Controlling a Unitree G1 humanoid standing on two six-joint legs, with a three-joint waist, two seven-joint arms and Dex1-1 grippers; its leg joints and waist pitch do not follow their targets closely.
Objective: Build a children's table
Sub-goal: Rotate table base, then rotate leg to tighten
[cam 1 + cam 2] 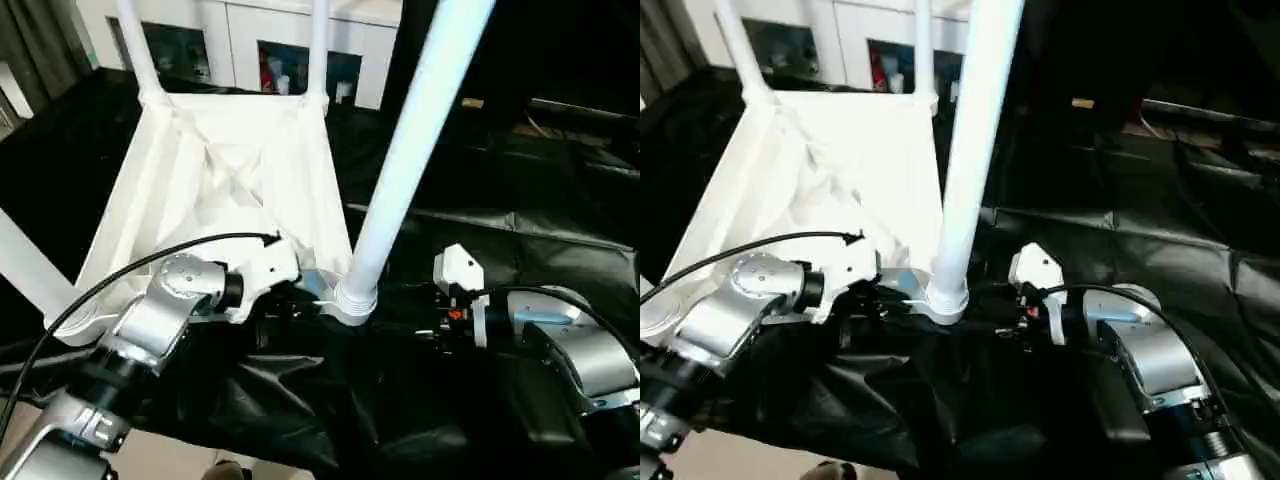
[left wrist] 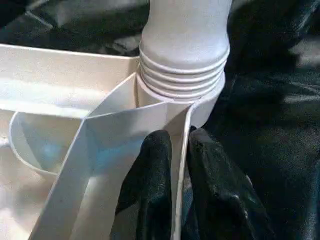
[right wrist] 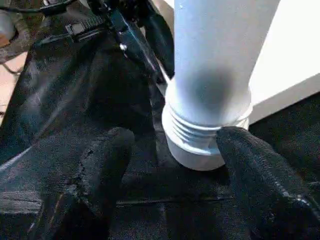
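The tabletop's rim is pinched by the left gripper, probably for steadying, while the near leg is flanked by the wide-open right gripper.

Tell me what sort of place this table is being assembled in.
Probably an indoor lab or demo room set up as a workstation: a large work table draped in black sheeting, a white glass-door cabinet behind, and the upturned white children's table on the sheeting.
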